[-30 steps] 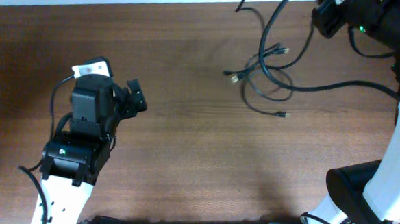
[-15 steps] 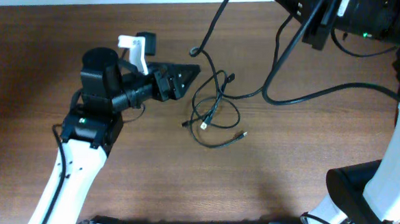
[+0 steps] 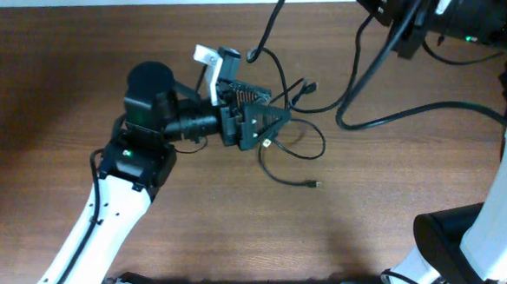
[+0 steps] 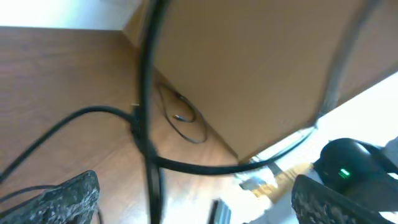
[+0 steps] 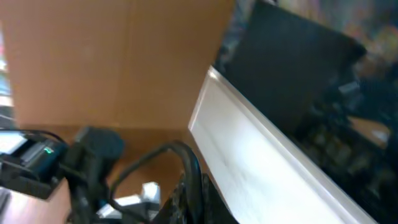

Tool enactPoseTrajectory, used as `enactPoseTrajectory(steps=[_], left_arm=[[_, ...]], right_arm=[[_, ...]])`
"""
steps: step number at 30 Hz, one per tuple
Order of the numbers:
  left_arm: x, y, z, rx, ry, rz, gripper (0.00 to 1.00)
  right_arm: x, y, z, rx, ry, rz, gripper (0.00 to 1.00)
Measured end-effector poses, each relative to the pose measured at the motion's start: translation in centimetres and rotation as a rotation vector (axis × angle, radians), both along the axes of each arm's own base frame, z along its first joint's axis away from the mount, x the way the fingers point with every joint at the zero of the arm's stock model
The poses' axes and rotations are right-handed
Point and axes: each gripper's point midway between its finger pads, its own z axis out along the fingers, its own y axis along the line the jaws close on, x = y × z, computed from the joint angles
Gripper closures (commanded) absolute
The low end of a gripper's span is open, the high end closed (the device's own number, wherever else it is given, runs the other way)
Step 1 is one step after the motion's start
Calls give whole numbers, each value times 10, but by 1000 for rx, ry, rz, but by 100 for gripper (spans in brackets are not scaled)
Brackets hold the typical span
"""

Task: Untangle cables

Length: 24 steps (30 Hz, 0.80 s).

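Note:
The cables (image 3: 298,150) are thin black cords looped together on the brown table (image 3: 48,79), with small plug ends (image 3: 313,183) lying loose. One strand (image 3: 273,30) rises from the bundle toward the top of the overhead view. My left gripper (image 3: 255,112) is open at the bundle's left side. In the left wrist view a black cord (image 4: 148,118) runs upright between the two wide-set fingers (image 4: 69,198) of the left gripper (image 4: 199,208). My right gripper (image 3: 397,17) is raised at the top right. It is shut on a black cable strand (image 5: 191,163), which passes through the right gripper (image 5: 196,202).
A thicker black wire (image 3: 429,108) curves from the right arm across the table's right side. The right arm's white base (image 3: 465,249) stands at the lower right. The table's far edge (image 3: 156,5) runs along the top.
The cable bundle has been dragged from the upper right toward the middle. My left arm has swung right from the table's left side, and its open fingers now straddle a cord.

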Motion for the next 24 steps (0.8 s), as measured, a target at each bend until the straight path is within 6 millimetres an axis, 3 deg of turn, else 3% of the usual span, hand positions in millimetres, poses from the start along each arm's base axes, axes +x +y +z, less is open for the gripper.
enactPoseTrajectory(steps=[5, 7, 10, 13, 16, 20, 24], left_arm=[[15, -8, -9, 44, 0, 125, 1], [20, -8, -24, 88, 33, 162, 1], [27, 1, -67, 221, 145, 233, 1], [28, 29, -126, 430, 292, 356, 1], [24, 58, -158, 583, 372, 457, 1], [36, 93, -167, 653, 389, 586, 1], [41, 110, -159, 648, 371, 647, 1]], right_arm=[[-18, 6, 8, 30, 5, 110, 96], [-22, 7, 10, 34, 5, 132, 96], [-25, 8, 13, 39, -13, 152, 96], [-26, 8, 18, 42, -47, 158, 96], [-17, 6, 20, 45, -62, 106, 96], [18, -8, 22, 50, -65, -113, 96], [45, -26, 23, 54, -67, -304, 96]])
